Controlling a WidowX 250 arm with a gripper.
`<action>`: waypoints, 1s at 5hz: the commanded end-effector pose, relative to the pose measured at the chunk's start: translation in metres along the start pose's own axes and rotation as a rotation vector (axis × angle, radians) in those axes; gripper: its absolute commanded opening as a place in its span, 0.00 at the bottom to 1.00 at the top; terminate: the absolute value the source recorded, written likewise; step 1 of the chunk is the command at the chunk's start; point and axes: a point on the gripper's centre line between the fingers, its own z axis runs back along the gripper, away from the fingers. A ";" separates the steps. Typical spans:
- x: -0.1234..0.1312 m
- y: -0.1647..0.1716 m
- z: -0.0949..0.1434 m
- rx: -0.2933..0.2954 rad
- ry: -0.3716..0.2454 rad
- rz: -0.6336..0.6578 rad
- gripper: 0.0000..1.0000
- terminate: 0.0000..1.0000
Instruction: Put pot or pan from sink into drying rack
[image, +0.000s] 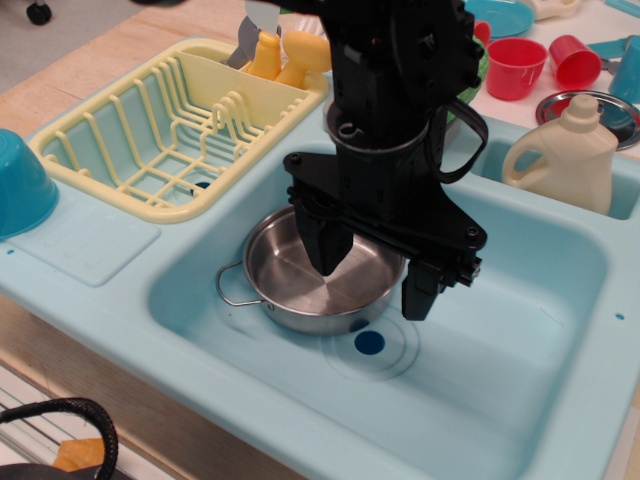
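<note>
The small shiny steel pot (300, 285) sits upright on the floor of the light blue sink (500, 390), just left of the dark blue drain hole (370, 343). Its wire loop handle (232, 285) points left. My black gripper (375, 275) hangs over the pot's right rim with its jaws spread. One finger (330, 245) hangs above the inside of the pot and the other finger (422, 290) is outside the rim. I cannot tell whether the fingers touch the rim. The pale yellow drying rack (160, 130) stands on the counter at the upper left, with nothing in its ribs.
Yellow utensils (290, 55) stand in the rack's end compartment. A teal bowl (20, 185) is at the far left. A cream detergent bottle (565, 155) stands in the smaller side basin. Red cups (515, 65) and a silver plate (605, 115) lie behind.
</note>
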 end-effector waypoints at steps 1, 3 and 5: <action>0.000 0.000 0.000 0.000 0.000 0.000 1.00 0.00; -0.003 0.006 -0.026 0.002 -0.027 -0.017 1.00 0.00; -0.001 0.010 -0.049 -0.047 -0.029 -0.010 0.00 0.00</action>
